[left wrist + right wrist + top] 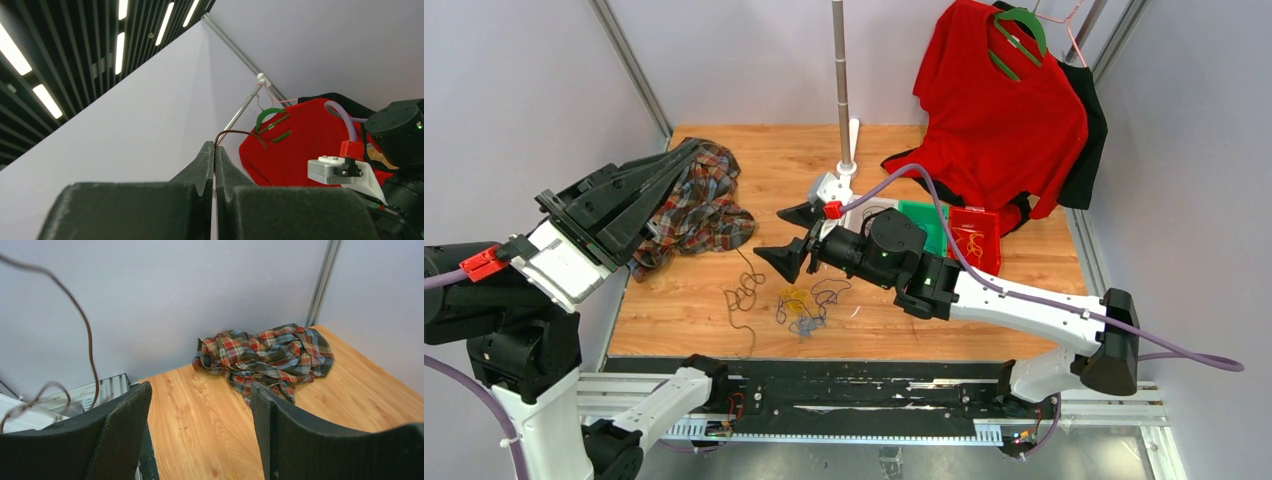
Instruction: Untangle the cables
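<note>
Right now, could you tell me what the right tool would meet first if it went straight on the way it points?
Probably the plaid shirt, lying ahead of the open right tool; depth is unclear.

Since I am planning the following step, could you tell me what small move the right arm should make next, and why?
Probably lower the open right gripper onto the wad of yellow, blue and black wires and grip a strand. The left gripper is shut on one dark cable, whose loops lie apart from the wad, so that one seems freed; the wad looks tangled.
</note>
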